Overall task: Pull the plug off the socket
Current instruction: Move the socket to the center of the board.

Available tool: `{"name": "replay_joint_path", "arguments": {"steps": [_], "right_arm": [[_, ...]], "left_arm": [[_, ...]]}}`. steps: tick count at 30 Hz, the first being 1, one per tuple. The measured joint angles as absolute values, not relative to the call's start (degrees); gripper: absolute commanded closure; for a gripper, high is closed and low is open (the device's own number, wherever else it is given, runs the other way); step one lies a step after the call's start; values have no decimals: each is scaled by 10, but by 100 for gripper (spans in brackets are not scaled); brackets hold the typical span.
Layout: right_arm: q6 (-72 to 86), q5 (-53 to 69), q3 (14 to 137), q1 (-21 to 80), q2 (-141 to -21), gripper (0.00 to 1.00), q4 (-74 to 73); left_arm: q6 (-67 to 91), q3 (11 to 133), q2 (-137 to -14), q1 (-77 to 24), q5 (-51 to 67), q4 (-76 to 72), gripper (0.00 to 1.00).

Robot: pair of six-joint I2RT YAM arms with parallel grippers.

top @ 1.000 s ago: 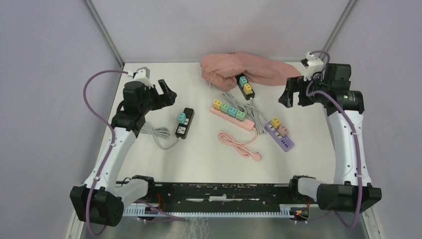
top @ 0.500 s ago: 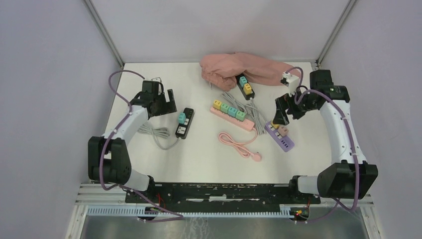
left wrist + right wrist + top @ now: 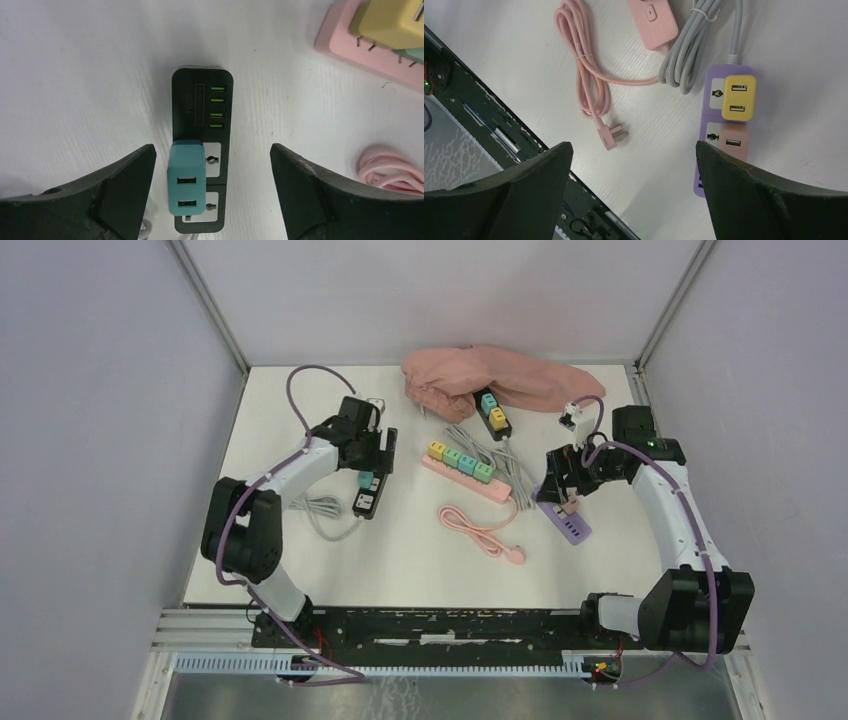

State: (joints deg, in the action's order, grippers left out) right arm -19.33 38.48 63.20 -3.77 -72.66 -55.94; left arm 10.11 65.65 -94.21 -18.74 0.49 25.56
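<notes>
Over the past second both arms have swung inward from the outer edges of the surface [image 3: 300, 570], and each now hangs over a power strip. The left fingers [image 3: 115, 190] have travelled from the 9 o'clock edge to the black power strip [image 3: 200, 95], which lies at 9 o'clock from the surface centre. They are released and spread wide, one on each side of the strip, touching nothing. The teal plug [image 3: 186, 182] is seated in the strip's sockets, toward the 6 o'clock end in the wrist view and offset to the 9 o'clock side. It sits closer to one finger than the other. The right fingers [image 3: 524, 190] have come down from the 2 o'clock corner to the purple power strip [image 3: 729, 69] at 3 o'clock. They are also released and empty. That strip carries a yellow plug [image 3: 738, 97] and a pink plug [image 3: 730, 140], both lying near the 3 o'clock finger rather than centred. No plug has been lifted; all are seated. The approach appears complete and the left fingers have begun to close. The left side looks nearer to alignment. Before gripping, the fingers likely need a small shift toward 9 o'clock and a descent. A second hold on the strip body may be needed, or the strip could rise with the plug.
</notes>
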Motion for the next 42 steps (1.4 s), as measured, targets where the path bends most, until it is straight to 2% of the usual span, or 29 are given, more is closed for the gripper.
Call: {"name": "replay_joint_path", "arguments": {"steps": [6,13,17,22,25,33,42], "right_arm": [[-182,397,607,-37,-728,0,-528],[-178,409,594,-37,-732,0,-500],[-177,416,581,-37,-732,0,-488],[-176,426,555,-37,-731,0,-463],[-176,435,533,-37,-724,0,-447],[-194,479,490,-46,-686,0,-424],[-223,528,480,-55,-662,0,-418]], "left_arm": [[81,673,-997,-230,-85,286,19],[78,675,-1018,-234,-98,307,31],[78,675,-1020,-242,-84,307,53],[78,675,-1019,-251,-87,299,72],[78,665,-1011,-258,-83,288,80],[120,586,-935,-319,-31,261,91],[259,512,-864,-406,-56,229,90]]}}
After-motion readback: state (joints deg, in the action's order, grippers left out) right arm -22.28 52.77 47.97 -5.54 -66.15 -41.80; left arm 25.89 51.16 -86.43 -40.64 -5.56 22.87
